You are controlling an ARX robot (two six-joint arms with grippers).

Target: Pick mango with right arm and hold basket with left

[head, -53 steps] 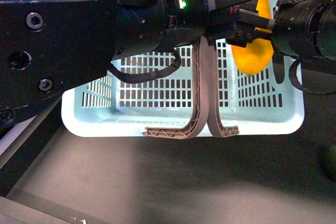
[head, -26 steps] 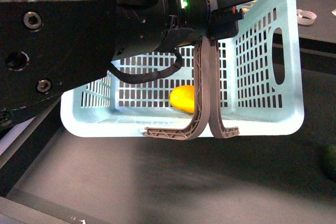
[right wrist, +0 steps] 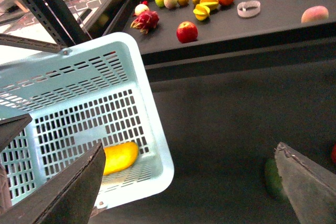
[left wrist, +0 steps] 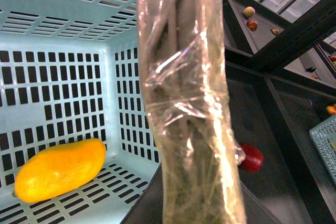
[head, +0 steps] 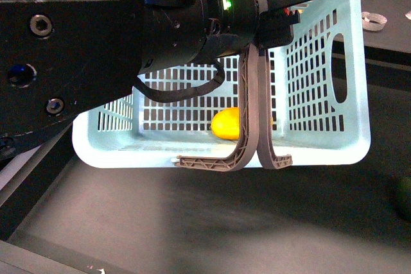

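Front view is mostly filled by the left arm (head: pixel 96 49), a bulky black mass with hex bolts, a green light and a cable loop sagging under it. Below it hangs the basket (head: pixel 321 94), pale turquoise and slotted, tipped so I look straight into its open mouth. Its two grey-brown handles (head: pixel 247 133) rise side by side, touching, from the near rim and vanish into the left gripper (head: pixel 273 14) — the pincer is pressed together on them, so the basket is gripped by its handles. In the left wrist view the handle wrapped in clear tape (left wrist: pixel 189 103) stands right in front of the lens. The right gripper (right wrist: pixel 189 150) shows only in its own wrist view: its two fingers (right wrist: pixel 58 192) are spread wide with nothing between them, well clear of the basket's outer wall. The mango (head: pixel 226 123) lies loose inside the basket on the slotted base, close to a corner, partly hidden behind the handles from the front. On the dark shelf beyond sit a red apple (right wrist: pixel 187 31) and other small fruit.
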